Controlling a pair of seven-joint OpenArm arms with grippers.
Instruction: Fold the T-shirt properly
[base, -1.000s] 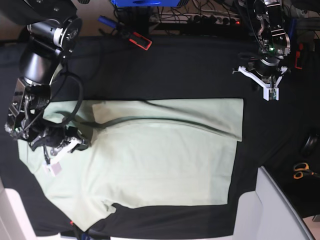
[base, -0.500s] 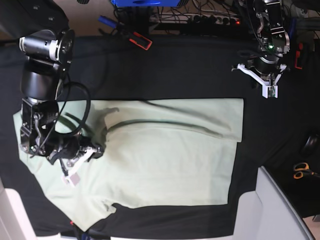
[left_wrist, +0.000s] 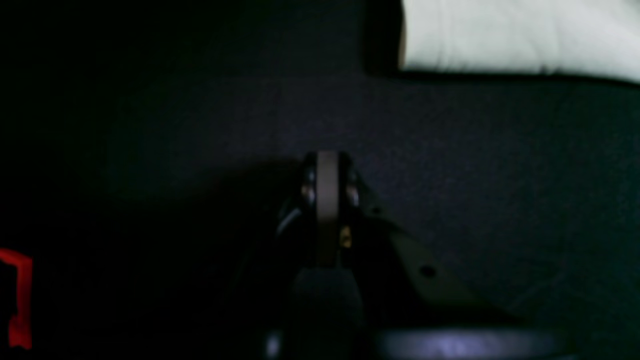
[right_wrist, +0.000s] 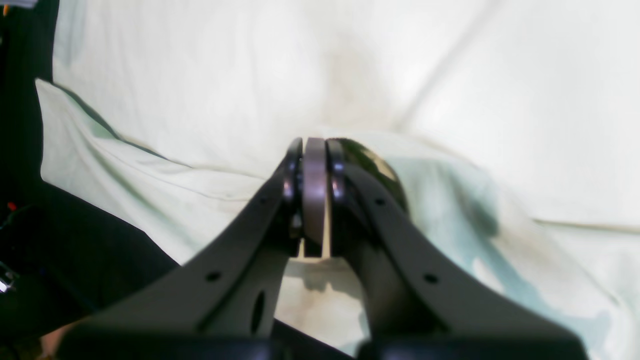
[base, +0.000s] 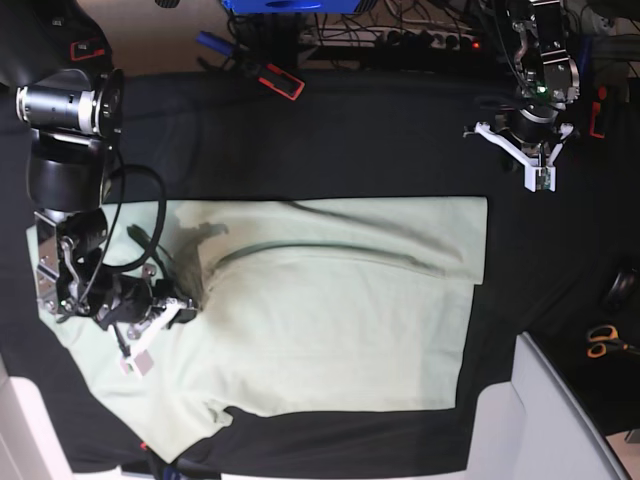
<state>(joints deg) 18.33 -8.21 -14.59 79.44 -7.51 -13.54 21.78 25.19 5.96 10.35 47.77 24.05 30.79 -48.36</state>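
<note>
Black-draped desk; T-shirt spread flat. My right jaws closed empty over the cloth, left jaws closed, clear. Next grasp should take the hem squarely.

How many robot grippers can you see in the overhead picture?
2: the right gripper over the T-shirt at the picture's left; the left gripper above the black tablecloth, upper right.

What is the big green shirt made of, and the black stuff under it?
The pale mint-green T-shirt looks like soft matte cloth, probably cotton knit: it wrinkles and folds. The black table covering seems to be dull woven fabric, with no shine.
</note>
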